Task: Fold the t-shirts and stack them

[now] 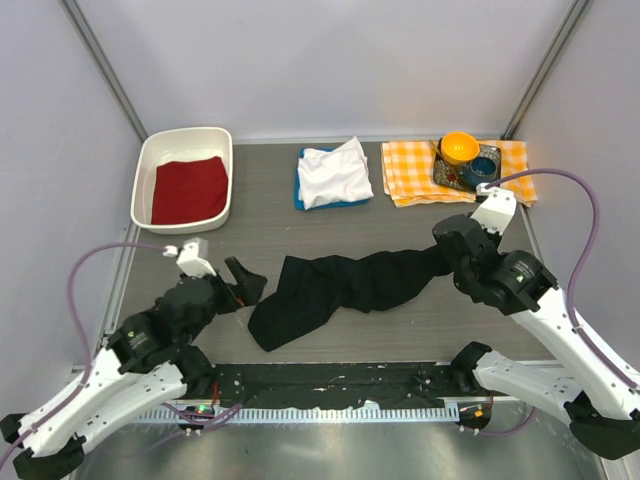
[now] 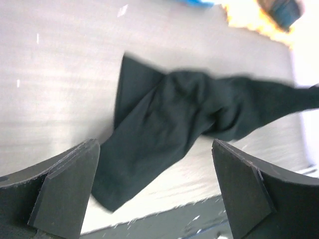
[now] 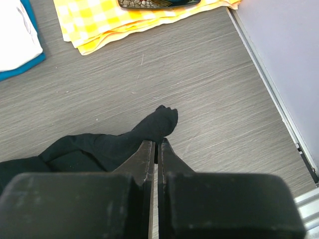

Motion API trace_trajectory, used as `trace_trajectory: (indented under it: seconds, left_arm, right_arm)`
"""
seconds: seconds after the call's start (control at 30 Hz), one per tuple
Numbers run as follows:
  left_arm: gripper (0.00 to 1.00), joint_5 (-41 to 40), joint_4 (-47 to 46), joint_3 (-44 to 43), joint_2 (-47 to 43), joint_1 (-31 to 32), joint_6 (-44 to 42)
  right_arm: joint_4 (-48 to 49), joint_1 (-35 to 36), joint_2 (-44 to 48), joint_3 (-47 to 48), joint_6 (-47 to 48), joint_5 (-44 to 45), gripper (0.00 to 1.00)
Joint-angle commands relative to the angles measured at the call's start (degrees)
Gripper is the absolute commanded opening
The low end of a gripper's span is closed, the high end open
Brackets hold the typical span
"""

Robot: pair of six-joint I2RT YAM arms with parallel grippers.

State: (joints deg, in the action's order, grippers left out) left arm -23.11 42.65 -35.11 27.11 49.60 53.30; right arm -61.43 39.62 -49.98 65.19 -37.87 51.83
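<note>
Cloth this limp gives me nothing to push against: the black t-shirt (image 1: pixel 340 285) lies across the middle of the table (image 1: pixel 290 235), twisted into a loose rope. It runs from under the right gripper (image 1: pixel 447 255) down to a wider flap near the front edge, just beside the left gripper (image 1: pixel 247 283). I judge it light, soft and ready to sag or bunch wherever it is not held, so I would want two pinches on an edge — shoulders or hem corners — rather than one grab at the middle. The left gripper stands wide open and touches nothing; its wrist view shows the shirt's near end lying beyond its fingers. The right one is clamped together at the shirt's right end, and the fabric seems to run in between the tips, so I take it as pinching the shirt — black on black, I can't be certain. Collar, sleeves and any label are lost in the folds, so I cannot tell which end is which. The left wrist view is smeared. At the back, the white t-shirt (image 1: pixel 335 172) covers all but a rim of the blue t-shirt (image 1: pixel 299 196).
</note>
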Motion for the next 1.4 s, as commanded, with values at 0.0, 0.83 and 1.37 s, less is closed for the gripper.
trace_trajectory:
  seconds: [0.0, 0.83, 1.37]
  left_arm:
    - [1.0, -9.6, -5.4, -7.3, 4.1, 0.2, -7.2]
    - [0.66, 9.4, -29.6, -20.6, 60.2, -20.0, -13.9]
    - [0.67, 19.8, -27.4, -22.6, 70.5, -20.5, -11.6]
  right_arm:
    - [1.8, -0.2, -1.6, 0.6, -1.7, 1.6, 0.01]
    - [15.6, -0.9, -10.8, -4.5, 2.6, -4.5, 0.01]
    - [19.4, -2.8, -12.6, -7.4, 4.4, -6.0, 0.01]
